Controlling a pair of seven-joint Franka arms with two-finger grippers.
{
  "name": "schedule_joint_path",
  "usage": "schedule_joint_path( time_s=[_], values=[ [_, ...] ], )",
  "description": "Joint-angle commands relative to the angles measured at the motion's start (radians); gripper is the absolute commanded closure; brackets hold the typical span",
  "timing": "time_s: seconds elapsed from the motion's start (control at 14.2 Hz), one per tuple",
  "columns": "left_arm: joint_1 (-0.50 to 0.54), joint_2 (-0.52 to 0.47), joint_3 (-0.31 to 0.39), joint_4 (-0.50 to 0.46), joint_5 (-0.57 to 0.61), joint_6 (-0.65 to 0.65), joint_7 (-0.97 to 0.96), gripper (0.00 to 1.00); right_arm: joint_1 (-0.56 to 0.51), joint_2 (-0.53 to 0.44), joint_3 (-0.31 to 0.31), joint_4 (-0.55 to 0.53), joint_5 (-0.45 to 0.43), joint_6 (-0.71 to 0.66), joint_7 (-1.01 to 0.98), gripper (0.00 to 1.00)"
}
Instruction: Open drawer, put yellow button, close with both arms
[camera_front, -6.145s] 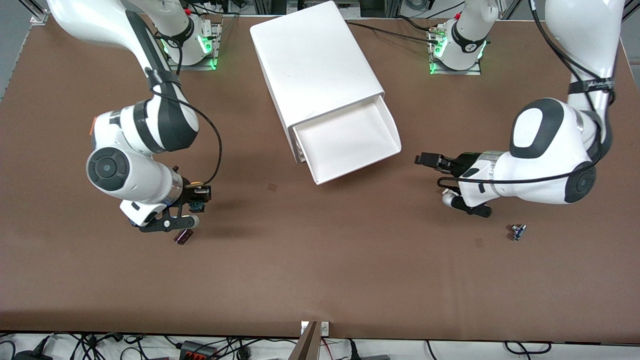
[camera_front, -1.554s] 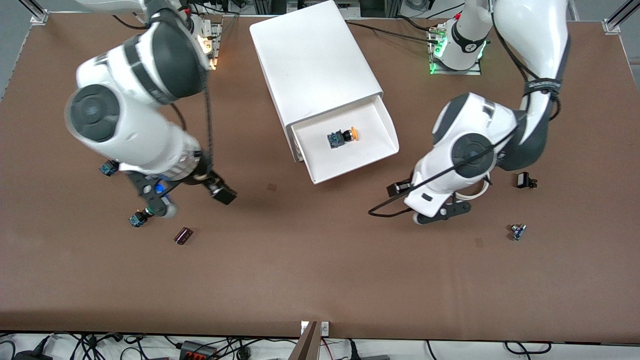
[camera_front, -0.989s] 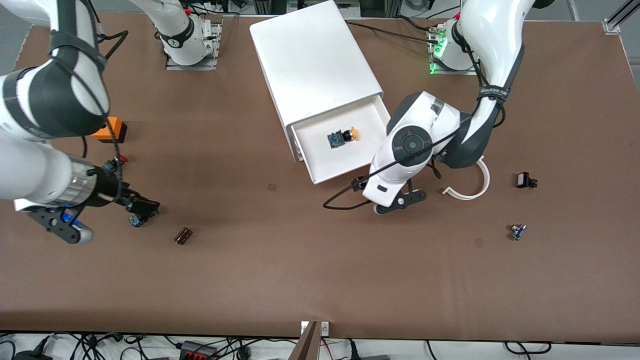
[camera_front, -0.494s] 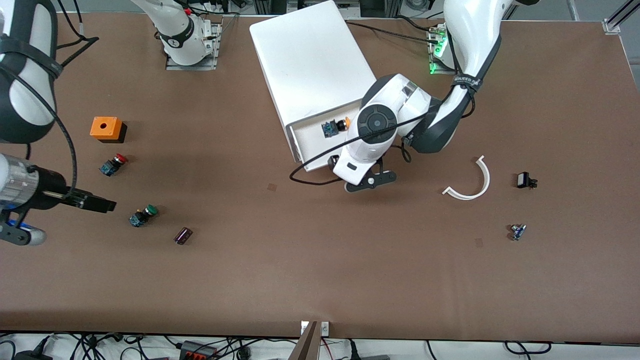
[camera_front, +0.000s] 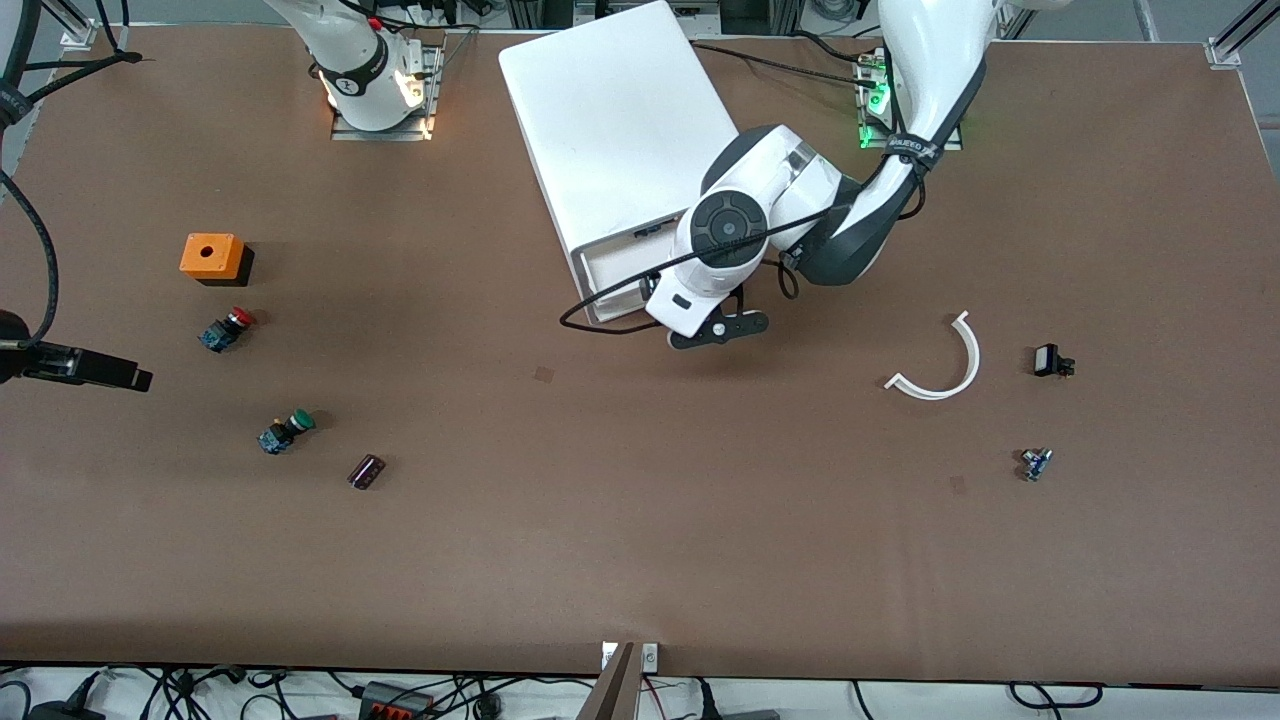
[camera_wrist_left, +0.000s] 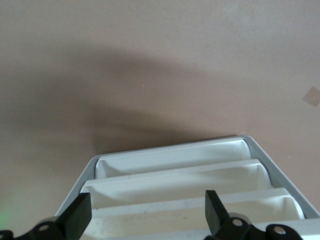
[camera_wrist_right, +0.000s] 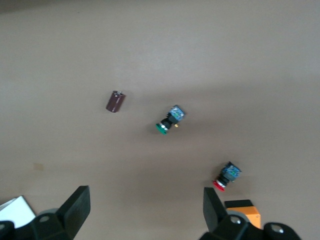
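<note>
Drawer (camera_front: 612, 283): light, stiff, slick plastic; likely slides easily, push front edge squarely. Left gripper (camera_wrist_left: 145, 217) spread empty over it. Right gripper (camera_wrist_right: 145, 210) open, drawing back, 9 o'clock.

Robot lab: bolted arm bases (camera_front: 380, 85)

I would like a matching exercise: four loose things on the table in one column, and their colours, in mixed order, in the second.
Things:
1. box with a hole on top
2. curved strip
3. small cylinder
4. switch cap nearest the box

Colours:
A. white
B. red
C. orange
D. dark maroon

Pairs: 1-C, 2-A, 3-D, 4-B
</note>
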Motion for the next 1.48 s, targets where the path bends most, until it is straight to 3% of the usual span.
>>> schedule_joint_path(
  time_s=[0.0,0.42,0.78,1.06,1.27,1.41],
  values=[
    [0.01,-0.03,-0.02,-0.039,-0.066,-0.024,0.001,0.0,0.002,-0.065,0.012,-0.025,-0.038,-0.018,-0.029,0.0],
    [-0.003,-0.023,-0.022,-0.039,-0.12,-0.056,0.013,0.0,0.001,-0.283,0.014,-0.304,-0.067,0.079,-0.043,0.0],
    [0.013,-0.024,-0.017,-0.024,-0.119,-0.068,0.045,0.0,0.008,-0.343,0.018,-0.391,-0.101,0.114,-0.043,0.0],
    [0.114,-0.03,-0.011,0.04,0.025,-0.091,0.233,0.0,0.005,-0.395,0.02,-0.488,-0.094,0.191,-0.043,0.0],
    [0.177,-0.052,-0.014,0.071,0.195,-0.156,0.387,0.0,0.002,-0.4,0.012,-0.496,-0.086,0.185,-0.099,0.0],
    [0.23,-0.079,-0.012,0.1,0.237,-0.188,0.5,0.0,0.002,-0.405,0.012,-0.497,-0.087,0.162,-0.091,0.0]
  ],
)
